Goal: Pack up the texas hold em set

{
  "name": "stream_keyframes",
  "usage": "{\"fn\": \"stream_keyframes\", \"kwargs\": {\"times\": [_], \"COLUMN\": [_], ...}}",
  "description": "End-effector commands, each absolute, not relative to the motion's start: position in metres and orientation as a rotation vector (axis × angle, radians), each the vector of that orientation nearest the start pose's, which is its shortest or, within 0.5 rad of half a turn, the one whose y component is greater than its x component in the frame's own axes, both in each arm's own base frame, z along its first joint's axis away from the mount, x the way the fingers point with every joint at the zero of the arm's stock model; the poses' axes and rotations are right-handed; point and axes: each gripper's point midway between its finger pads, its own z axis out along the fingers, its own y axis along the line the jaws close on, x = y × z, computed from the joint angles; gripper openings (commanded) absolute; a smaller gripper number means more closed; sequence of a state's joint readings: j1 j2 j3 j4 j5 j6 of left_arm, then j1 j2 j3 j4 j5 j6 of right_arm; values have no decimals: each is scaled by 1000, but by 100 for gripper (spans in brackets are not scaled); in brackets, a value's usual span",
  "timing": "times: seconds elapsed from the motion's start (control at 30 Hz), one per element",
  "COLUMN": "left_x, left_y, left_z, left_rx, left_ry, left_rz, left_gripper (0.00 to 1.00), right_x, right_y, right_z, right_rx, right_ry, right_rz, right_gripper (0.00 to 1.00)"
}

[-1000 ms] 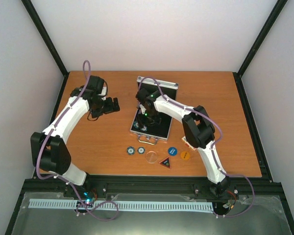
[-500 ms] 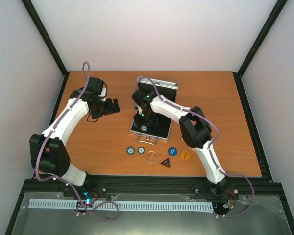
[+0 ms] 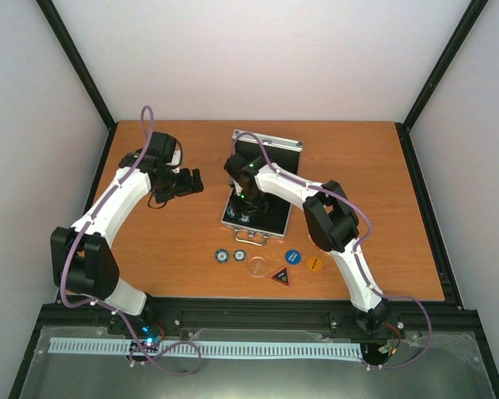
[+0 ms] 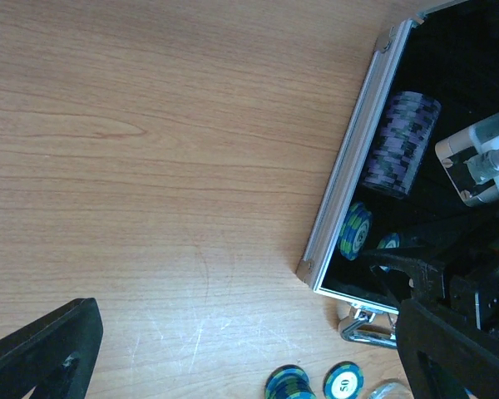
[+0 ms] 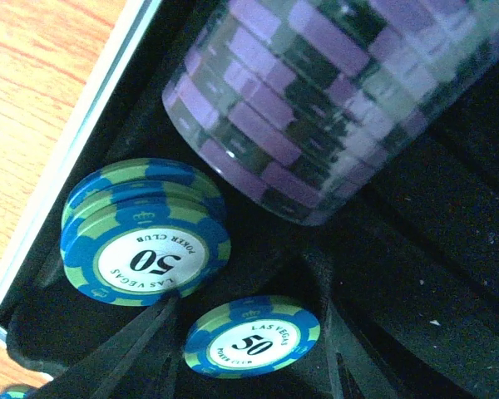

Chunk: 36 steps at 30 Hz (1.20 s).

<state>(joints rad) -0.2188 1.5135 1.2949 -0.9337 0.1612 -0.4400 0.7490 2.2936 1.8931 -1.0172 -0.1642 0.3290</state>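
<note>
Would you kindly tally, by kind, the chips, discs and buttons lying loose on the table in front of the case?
Blue-and-green chip piles: 2
Blue round button: 1
Orange round button: 1
Clear round disc: 1
Red-and-black triangular button: 1
Total: 6

chip stack (image 5: 316, 108): purple/black stripes | 50 chips (image 5: 145, 249): blue-green, white centre | case (image 4: 348, 158): silver rim, black lining
</note>
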Motion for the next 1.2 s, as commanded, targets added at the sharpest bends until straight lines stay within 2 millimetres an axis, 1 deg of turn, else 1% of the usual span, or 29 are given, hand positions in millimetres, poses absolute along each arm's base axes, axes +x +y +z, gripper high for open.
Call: {"fn": "stream_keyframes", "kwargs": {"times": [0.0,0.03,0.13,0.27,0.33,0.43,0.57,0.7,0.77,0.9,1.0,1.13,1.17], "left_x": [345,345,346,346,346,346,346,346,346,345,344,344,345], "left_y": [-103,-103,-103,-103,-103,-103,-103,-103,-103,-103,-103,-103,-103], "left_z": [168,168,168,168,167,167,165,164,163,162,161,161,161], "left_rx": [-229,-229,-229,-226,-226,-225,-223,-224,-226,-230,-230,-227,-226], "left_ry": [2718,2718,2718,2717,2719,2720,2724,2724,2726,2728,2730,2730,2727], "left_rz": [-409,-409,-410,-408,-404,-403,-405,-401,-402,-402,-401,-401,-403], "left_gripper": [100,100,100,100,99,99,100,100,100,99,99,99,100], "right_x": [331,331,332,334,334,334,333,334,335,335,336,338,337], "right_y": [340,338,336,336,338,343,351,353,352,344,340,337,336], "right_z": [25,25,26,30,34,41,52,59,62,59,60,63,62], "right_rx": [-656,-653,-643,-644,-653,-674,-722,-747,-742,-723,-716,-708,-712], "right_ry": [3023,3022,3017,3007,2995,2977,2940,2909,2906,2922,2921,2920,2922], "right_rz": [265,255,233,231,252,297,371,388,382,326,308,302,300], "right_gripper": [48,48,40,40,39,36,36,36,36,32,31,32,36]}}
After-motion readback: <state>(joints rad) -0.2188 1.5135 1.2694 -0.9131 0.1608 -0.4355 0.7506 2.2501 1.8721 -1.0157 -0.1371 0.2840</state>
